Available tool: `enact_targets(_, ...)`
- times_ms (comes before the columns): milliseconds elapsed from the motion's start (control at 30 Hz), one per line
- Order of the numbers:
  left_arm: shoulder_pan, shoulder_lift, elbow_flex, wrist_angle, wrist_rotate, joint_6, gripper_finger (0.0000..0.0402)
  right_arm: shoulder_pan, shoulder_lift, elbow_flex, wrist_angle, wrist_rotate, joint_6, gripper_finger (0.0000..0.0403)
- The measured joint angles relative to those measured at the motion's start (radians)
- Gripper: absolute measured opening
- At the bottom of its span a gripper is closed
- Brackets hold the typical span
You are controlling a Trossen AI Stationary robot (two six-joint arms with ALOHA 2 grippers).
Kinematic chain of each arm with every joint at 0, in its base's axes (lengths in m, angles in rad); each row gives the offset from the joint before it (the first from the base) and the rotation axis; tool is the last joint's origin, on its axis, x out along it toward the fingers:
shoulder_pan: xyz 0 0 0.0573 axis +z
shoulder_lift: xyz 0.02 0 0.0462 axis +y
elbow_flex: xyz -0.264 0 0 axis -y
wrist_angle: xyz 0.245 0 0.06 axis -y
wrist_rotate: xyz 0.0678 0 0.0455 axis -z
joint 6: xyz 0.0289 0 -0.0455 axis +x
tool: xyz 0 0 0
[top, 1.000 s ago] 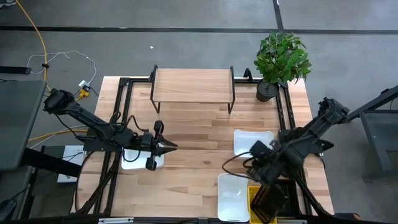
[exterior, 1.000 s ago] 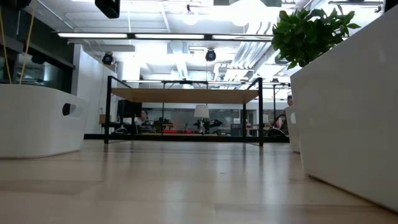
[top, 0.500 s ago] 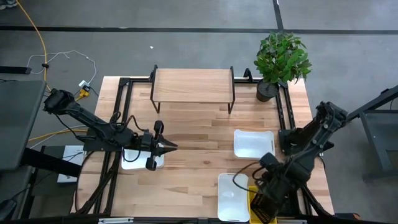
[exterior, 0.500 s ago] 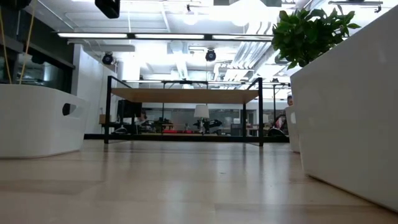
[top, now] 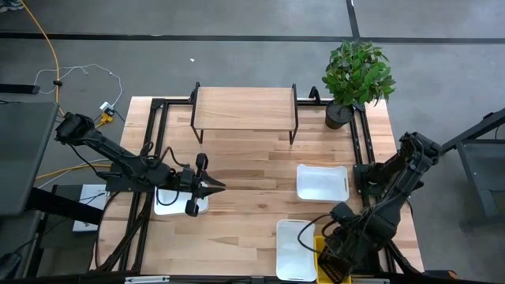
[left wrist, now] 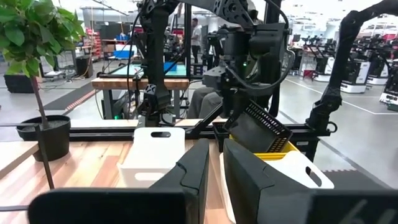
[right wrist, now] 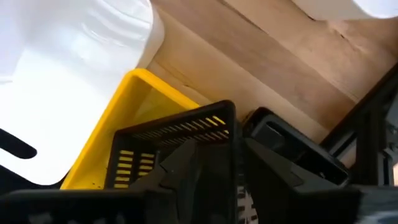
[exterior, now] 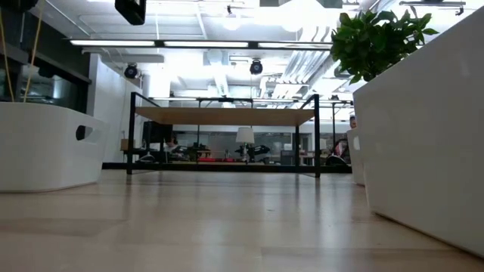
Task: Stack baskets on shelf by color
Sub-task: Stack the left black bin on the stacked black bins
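My right gripper (top: 335, 252) is at the table's near right corner, part open around the wall of a dark perforated basket (left wrist: 263, 127). That basket stands tilted inside a yellow basket (top: 323, 264), which rests on the table. Three white baskets lie on the table: one (top: 322, 181) right of centre, one (top: 296, 248) beside the yellow one, and one (top: 175, 203) under my left gripper (top: 221, 186). The left gripper hovers shut and touches nothing. The shelf (top: 245, 106) stands on black legs at the far edge, its wooden top bare. My right gripper (right wrist: 224, 162) comes from above, pointing almost straight down, onto the dark basket's wall at its upper corner (right wrist: 232, 134). One finger (right wrist: 183, 162) is on one side of the wall and the other finger (right wrist: 273, 165) on the outer side. The basket is tilted, its lower end in the yellow basket (right wrist: 134, 99).
A potted plant (top: 359, 75) stands at the far right corner beside the shelf. Black frame rails (top: 154, 150) run along the table's left and right sides. Bare wood (top: 252, 170) lies between the shelf and the baskets. In the low view, white basket walls (exterior: 423, 151) flank the shelf (exterior: 225, 115).
My right gripper has moved toward the table's near edge and down, from beside the white basket right of centre to the dark basket in the yellow one.
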Motion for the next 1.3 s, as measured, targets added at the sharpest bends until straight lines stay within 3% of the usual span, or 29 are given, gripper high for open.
enact_targets(300,0.0,0.0,0.0,-0.004,0.0,0.0,0.0039,0.022,0.0,0.0,-0.013,-0.041,0.062,0.0119)
enact_targets(1100,0.0,0.0,0.0,-0.007,0.0,-0.001,0.0042,0.022,0.064,-0.002,-0.058,-0.097,0.024,0.0118)
enact_targets(1300,0.0,0.0,0.0,-0.007,0.0,-0.008,0.0042,0.022,0.063,-0.002,-0.059,-0.1,-0.031,0.0077)
